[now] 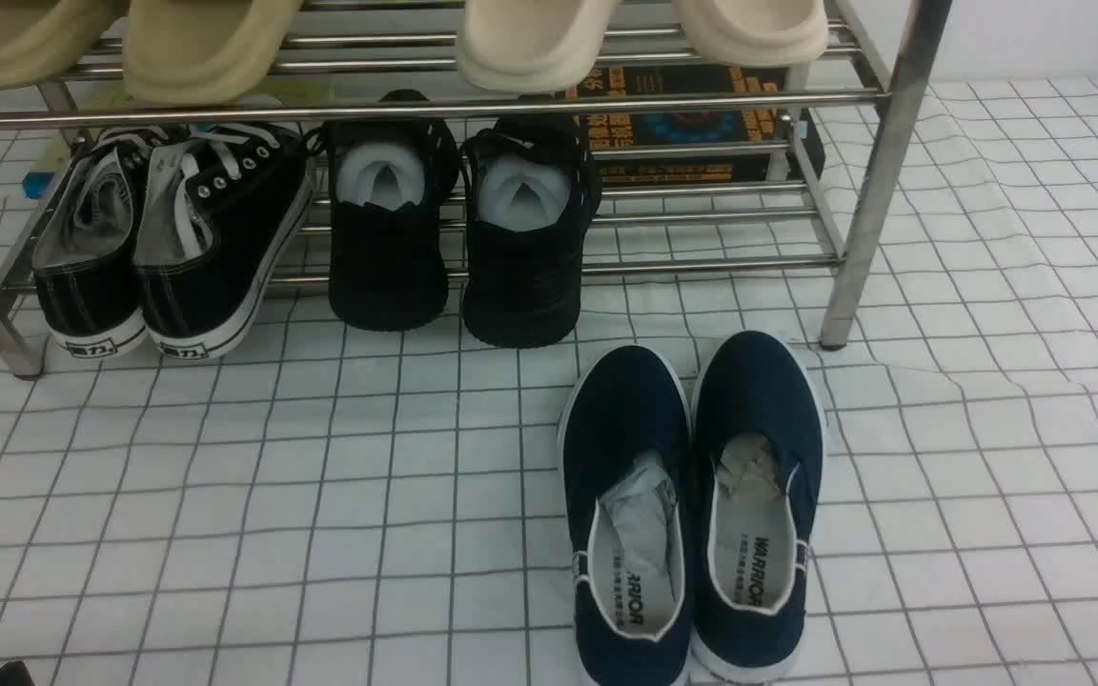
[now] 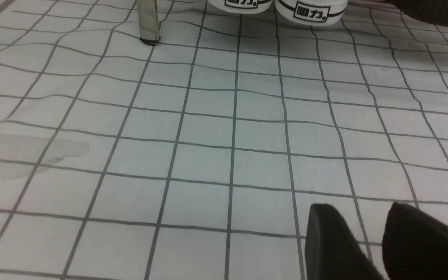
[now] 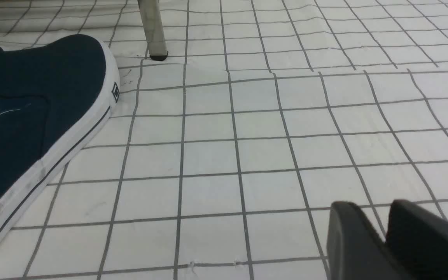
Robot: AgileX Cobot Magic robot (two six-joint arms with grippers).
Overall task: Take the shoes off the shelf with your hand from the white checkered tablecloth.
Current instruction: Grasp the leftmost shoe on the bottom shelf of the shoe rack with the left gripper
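Sneakers, black canvas, one pair with white laces and white soles, are being carried by the lower tier of the rack at its left end, with the heels being turned to the near side. Knit shoes, all black, one pair, are being held up on the same tier just to the right, with pale stuffing being shown in their openings. Olive slippers are being borne by the upper tier at the left, and cream slippers are being borne farther right on that tier. A dark box with orange lettering is being partly hidden behind the bars at the far side. Slip-ons, navy with white trim, one pair side by side, are being supported by the checkered cloth at the near side, right of centre, with the toes being pointed towards the rack. The left gripper is being held over the cloth at the near left, with its jaws being kept partly apart and nothing being gripped. The right gripper is being held over the cloth to the right of the slip-ons; nothing is being gripped, and its jaws are being kept partly apart.
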